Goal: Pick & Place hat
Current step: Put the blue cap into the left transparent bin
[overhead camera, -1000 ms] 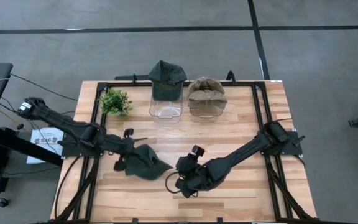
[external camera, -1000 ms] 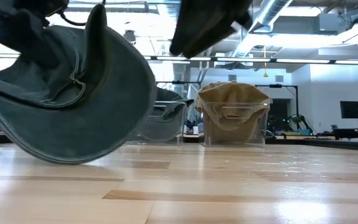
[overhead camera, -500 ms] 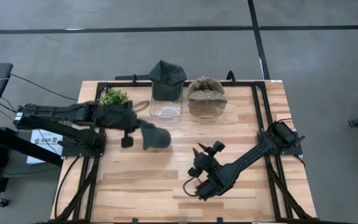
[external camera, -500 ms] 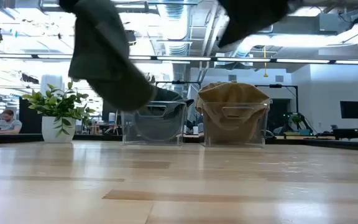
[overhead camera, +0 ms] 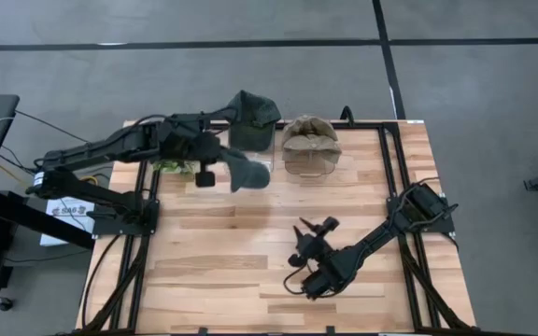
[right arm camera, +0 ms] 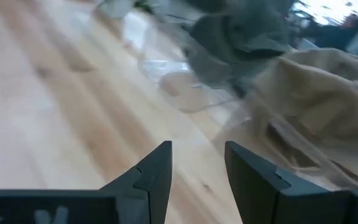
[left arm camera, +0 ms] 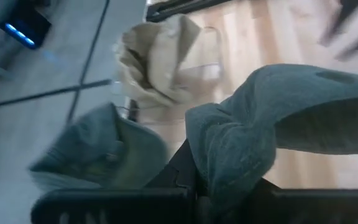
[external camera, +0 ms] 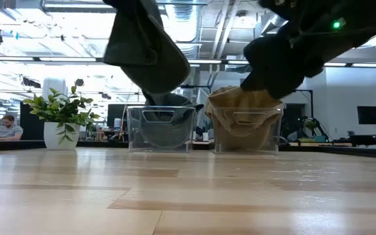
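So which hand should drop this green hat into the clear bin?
Left. The left hand already holds the green hat above the clear bin; the right hand is open, empty, mid-table.

no text, label or number can be read.

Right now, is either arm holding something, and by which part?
The left gripper holds a dark green hat by bunched fabric at its edge. The right gripper is empty, fingers open.
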Controlling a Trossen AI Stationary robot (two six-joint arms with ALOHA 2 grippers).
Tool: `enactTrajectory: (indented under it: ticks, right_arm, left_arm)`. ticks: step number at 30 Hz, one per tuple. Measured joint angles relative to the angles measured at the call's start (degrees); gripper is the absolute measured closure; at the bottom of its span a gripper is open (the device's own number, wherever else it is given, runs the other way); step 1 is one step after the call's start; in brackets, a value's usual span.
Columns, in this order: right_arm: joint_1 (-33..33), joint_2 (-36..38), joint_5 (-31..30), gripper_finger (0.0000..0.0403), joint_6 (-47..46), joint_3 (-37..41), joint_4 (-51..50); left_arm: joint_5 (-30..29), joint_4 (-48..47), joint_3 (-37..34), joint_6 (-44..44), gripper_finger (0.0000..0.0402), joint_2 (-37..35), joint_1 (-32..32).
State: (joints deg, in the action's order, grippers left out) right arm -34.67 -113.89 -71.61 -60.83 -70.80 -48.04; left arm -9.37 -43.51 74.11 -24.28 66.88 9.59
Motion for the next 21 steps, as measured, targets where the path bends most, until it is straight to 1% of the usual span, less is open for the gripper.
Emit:
enactTrajectory:
  ticks: [2,3,7,8,10,12,14,15,16,18,19,21]
  right_arm:
    - [0.9,0.0,3.1,0.0265,11.3,0.9,10.6]
    - [1.6,0.0,5.8,0.0265,17.5,1.6,16.7]
    - [4.9,0.0,20.2,0.0265,43.8,4.1,44.3]
    - [5.7,0.0,24.1,0.0265,49.0,4.7,50.1]
    - [7.6,0.0,31.8,0.0264,57.4,4.8,58.5]
    - [9.2,0.4,35.3,0.0262,62.4,4.8,62.7]
    - [10.7,1.2,35.3,0.0262,65.4,4.8,63.7]
    - [11.3,1.9,34.4,0.0262,66.8,4.8,63.0]
    - [12.0,2.6,32.3,0.0262,68.3,4.8,62.8]
    - [13.2,4.4,25.5,0.0264,72.6,4.8,59.9]
    - [13.5,5.3,21.7,0.0264,71.3,4.8,58.1]
    - [13.8,6.7,15.6,0.0266,64.0,4.8,55.1]
  left_arm:
    - [0.0,1.0,1.4,-3.0,0.0392,1.7,1.6]
    - [0.0,1.2,2.0,-4.3,0.0392,2.7,2.4]
    - [0.0,3.5,3.3,-5.4,0.0392,5.7,5.0]
    - [0.0,3.9,3.6,-5.1,0.0392,6.5,5.7]
    - [-0.6,3.9,4.5,-3.8,0.0392,8.0,7.2]
    - [-2.9,4.0,5.7,-2.0,0.0392,9.6,8.7]
    - [-5.3,3.6,7.4,0.9,0.0392,11.0,10.5]
    - [-5.7,3.3,8.3,2.1,0.0392,11.5,11.5]
    - [-5.6,2.9,9.2,3.0,0.0392,12.0,12.5]
    - [-5.8,1.5,10.9,4.5,0.0392,13.3,14.7]
    - [-6.1,0.5,11.8,5.1,0.0392,14.2,15.6]
    - [-6.2,-1.8,12.9,5.4,0.0392,16.0,17.4]
